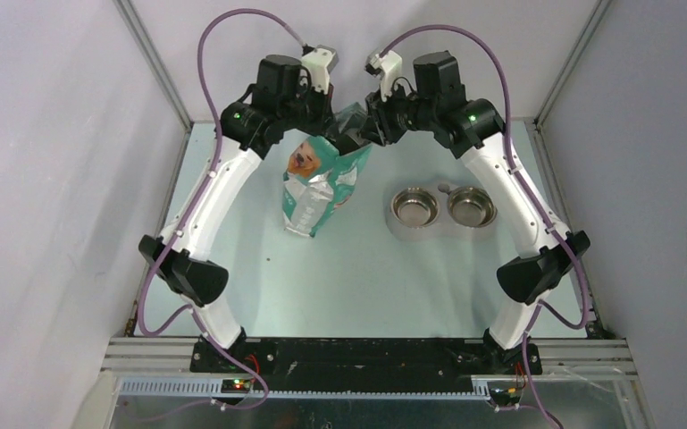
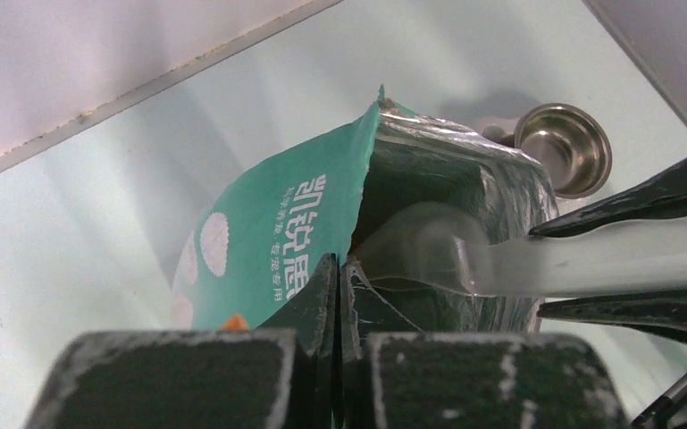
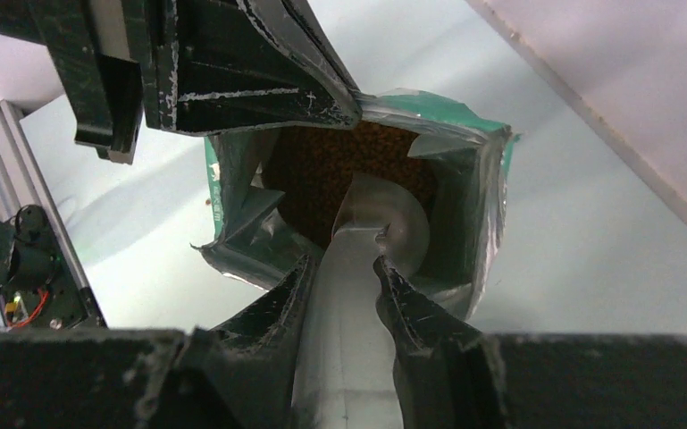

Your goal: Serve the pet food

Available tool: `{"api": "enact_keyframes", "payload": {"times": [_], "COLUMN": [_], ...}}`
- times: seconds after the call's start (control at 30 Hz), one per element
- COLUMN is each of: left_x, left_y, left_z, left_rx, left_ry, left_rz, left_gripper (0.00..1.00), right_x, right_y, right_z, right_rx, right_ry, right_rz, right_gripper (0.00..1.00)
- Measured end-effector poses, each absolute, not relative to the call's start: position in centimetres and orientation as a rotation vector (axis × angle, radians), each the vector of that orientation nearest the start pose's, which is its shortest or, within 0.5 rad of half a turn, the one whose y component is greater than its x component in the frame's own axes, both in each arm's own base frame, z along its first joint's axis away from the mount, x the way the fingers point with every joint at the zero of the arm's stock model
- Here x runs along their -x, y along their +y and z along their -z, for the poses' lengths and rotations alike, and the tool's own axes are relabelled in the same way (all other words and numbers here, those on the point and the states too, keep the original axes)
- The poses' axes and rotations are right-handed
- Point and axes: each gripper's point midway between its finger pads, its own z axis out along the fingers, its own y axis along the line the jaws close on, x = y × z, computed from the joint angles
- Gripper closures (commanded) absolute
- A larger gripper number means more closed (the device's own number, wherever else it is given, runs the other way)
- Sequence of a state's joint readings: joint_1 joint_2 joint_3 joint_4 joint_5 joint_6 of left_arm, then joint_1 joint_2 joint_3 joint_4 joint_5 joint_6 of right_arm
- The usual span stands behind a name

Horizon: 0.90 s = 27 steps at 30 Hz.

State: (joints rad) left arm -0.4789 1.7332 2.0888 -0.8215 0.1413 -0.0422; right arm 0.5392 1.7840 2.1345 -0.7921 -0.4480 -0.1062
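Left hand (image 2: 338, 273): clamped shut on the torn rim of the teal bag (image 1: 317, 192).
Right hand (image 3: 344, 268): grips the clear scoop (image 3: 397, 228) by its handle, with the scoop's cup inside the bag.
Pet food (image 3: 322, 170): brown kibble down in the bag.
Steel double bowl (image 1: 442, 208): on the counter (image 1: 339, 286), right of the bag.

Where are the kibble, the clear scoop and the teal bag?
kibble (image 3: 322, 170), right wrist view, the brown heap inside the bag
clear scoop (image 3: 344, 344), right wrist view, its handle
teal bag (image 1: 317, 192), top external view, its printed front
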Motion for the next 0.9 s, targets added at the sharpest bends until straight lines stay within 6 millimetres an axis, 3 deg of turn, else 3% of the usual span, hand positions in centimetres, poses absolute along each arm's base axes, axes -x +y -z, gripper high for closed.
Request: {"api": "enact_keyframes", "payload": {"times": [0.23, 0.37, 0.47, 0.57, 0.77, 0.87, 0.9], "left_x": [-39.7, -39.4, -39.3, -39.1, -39.4, -39.8, -40.1], "left_y": [-24.6, -24.1, -23.8, -23.8, -24.1, -24.3, -24.3], "left_z": [-37.4, -36.8, -36.2, -36.1, -34.8, -33.8, -33.5], "left_rx": [-0.541, -0.537, -0.537, -0.535, -0.546, -0.546, -0.544], "left_ry": [1.995, 2.022, 2.045, 2.056, 2.091, 2.114, 2.121], "left_rz": [0.417, 0.397, 0.387, 0.39, 0.391, 0.386, 0.384], "left_gripper": [0.8, 0.72, 0.62, 0.64, 0.8, 0.77, 0.69], "right_x": [-36.6, -38.5, -40.1, -40.9, -41.6, -41.7, -41.8], "right_y": [30.7, 31.2, 31.7, 31.8, 31.9, 32.2, 32.2], "right_z": [-36.3, -36.4, -35.3, -33.6, -31.7, -31.0, -30.9], "right_rx": [0.952, 0.95, 0.939, 0.937, 0.932, 0.931, 0.927], "right_ry": [1.873, 1.863, 1.891, 1.937, 1.988, 2.003, 2.009], "right_rz": [-0.721, -0.683, -0.656, -0.638, -0.602, -0.596, -0.596], "right_gripper": [1.0, 1.0, 1.0, 1.0, 1.0, 1.0, 1.0]}}
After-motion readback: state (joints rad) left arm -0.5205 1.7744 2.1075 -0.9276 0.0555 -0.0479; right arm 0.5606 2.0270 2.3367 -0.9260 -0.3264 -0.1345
